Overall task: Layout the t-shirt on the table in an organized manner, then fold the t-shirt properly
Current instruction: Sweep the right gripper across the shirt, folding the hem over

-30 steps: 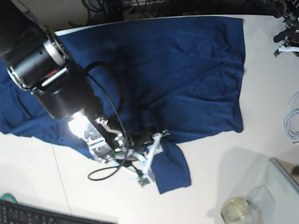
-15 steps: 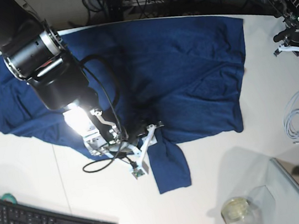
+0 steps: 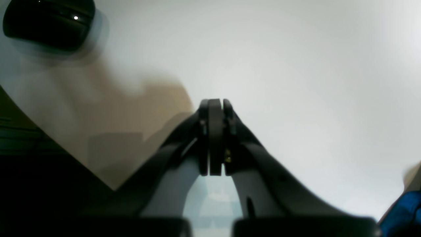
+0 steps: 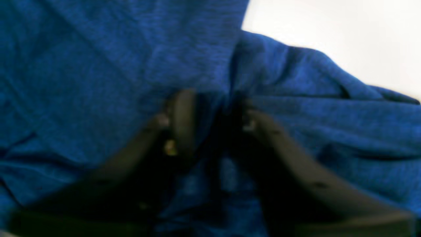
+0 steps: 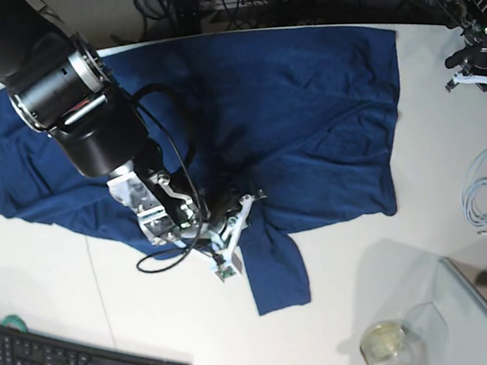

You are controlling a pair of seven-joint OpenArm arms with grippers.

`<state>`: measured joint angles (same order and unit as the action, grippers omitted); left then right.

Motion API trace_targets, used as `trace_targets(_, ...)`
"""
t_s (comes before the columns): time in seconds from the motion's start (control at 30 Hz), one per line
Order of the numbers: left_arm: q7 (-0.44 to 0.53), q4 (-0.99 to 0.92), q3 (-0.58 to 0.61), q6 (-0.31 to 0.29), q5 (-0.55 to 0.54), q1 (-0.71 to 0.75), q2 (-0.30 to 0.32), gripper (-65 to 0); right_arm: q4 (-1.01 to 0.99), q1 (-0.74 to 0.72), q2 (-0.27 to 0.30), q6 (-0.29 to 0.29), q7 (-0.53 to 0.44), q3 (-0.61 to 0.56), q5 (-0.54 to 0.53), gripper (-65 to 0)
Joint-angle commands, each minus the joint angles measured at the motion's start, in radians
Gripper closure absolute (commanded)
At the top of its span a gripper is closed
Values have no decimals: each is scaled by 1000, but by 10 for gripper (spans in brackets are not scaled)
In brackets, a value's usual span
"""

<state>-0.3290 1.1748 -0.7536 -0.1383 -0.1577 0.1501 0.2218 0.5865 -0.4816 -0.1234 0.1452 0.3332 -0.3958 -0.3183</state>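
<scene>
Right hand [image 5: 235, 220] pinching down on the t-shirt [image 5: 305, 101] where a sleeve joins the body; fabric bunched between its fingers [image 4: 182, 112], grip looks half-made, can't tell if it's secure. Left hand [image 3: 215, 138] clenched, empty, parked over bare counter [image 5: 373, 264] at the far edge. Shirt is spread across the counter, sleeve dangling toward the near side. To do it well: catch one layer only, then drag outward low and flat. Versus a second ago: right hand has shifted slightly and narrowed around the cloth.

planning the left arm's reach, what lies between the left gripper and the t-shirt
In the base view, only bare white table lies between the left gripper and the t-shirt.
</scene>
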Motion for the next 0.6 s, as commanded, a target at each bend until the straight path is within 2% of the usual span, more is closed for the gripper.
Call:
trace_targets(0.0, 21, 12, -8, 1, -4, -2, 18, 0, 13, -29, -14, 1, -16, 1, -9, -57)
trace_targets(0.1, 21, 11, -11, 1, -4, -2, 20, 0, 31, -30, -15, 3, -15, 1, -9, -23)
trace_targets(0.57, 21, 11, -5, 1, -4, -7, 21, 0, 316, 10, -14, 3, 119, -1, -9, -21)
